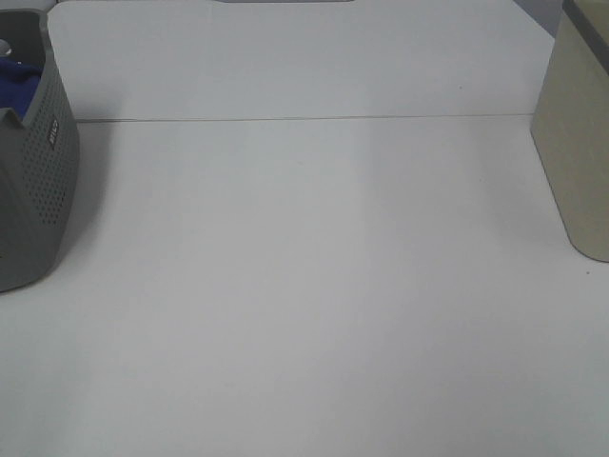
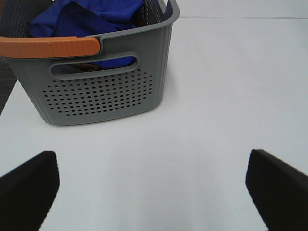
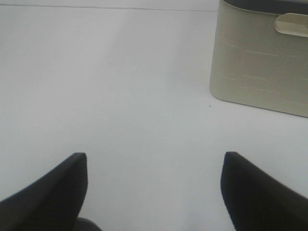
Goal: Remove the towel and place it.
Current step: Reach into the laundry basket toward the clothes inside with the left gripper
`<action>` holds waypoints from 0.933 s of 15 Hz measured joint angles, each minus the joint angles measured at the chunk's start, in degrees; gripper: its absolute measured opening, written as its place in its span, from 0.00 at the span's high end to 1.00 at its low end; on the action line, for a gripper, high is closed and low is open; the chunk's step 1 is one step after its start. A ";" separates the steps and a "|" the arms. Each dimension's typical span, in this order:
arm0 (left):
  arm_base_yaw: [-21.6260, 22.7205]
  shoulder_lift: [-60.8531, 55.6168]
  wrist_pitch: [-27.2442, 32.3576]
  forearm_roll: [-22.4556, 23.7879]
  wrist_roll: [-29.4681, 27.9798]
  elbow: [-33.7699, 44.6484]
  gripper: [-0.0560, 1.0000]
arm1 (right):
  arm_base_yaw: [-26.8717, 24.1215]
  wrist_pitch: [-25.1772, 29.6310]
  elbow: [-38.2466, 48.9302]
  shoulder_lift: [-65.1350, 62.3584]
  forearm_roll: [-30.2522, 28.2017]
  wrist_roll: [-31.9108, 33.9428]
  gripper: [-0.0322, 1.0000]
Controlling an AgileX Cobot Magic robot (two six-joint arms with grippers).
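Observation:
The royal-blue towel [image 2: 89, 17] lies bunched inside the grey perforated basket [image 2: 103, 94], which has an orange handle [image 2: 48, 46]. In the exterior high view the basket [image 1: 43, 181] stands at the table's left edge with a bit of blue towel [image 1: 17, 84] showing over its rim. My left gripper [image 2: 151, 185] hangs open over the bare table, a short way in front of the basket and touching nothing. My right gripper [image 3: 154, 190] is open too, with nothing between its fingers, near the cream bin. Neither arm shows in the exterior high view.
A cream bin [image 3: 262, 57] with a slotted handle stands at the table's right edge, also seen as the bin [image 1: 576, 143] in the exterior high view. A thin seam [image 1: 304, 119] runs across the white table [image 1: 304, 286] between basket and bin.

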 joint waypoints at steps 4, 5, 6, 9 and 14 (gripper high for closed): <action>0.00 0.00 0.00 -0.06 0.00 0.00 0.01 | 0.00 0.00 0.00 0.00 0.00 0.00 0.24; 0.00 0.00 0.00 -0.06 0.00 0.00 0.01 | 0.00 0.00 0.00 0.00 0.00 0.00 0.24; 0.00 0.00 0.00 -0.06 0.00 0.00 0.01 | 0.00 0.00 0.00 0.00 0.00 0.00 0.24; 0.00 0.00 0.00 -0.06 0.00 0.00 0.01 | 0.00 0.00 0.00 0.00 0.00 0.00 0.24; 0.00 0.00 0.00 -0.06 0.00 0.00 0.01 | 0.00 0.00 0.00 0.00 0.00 0.00 0.24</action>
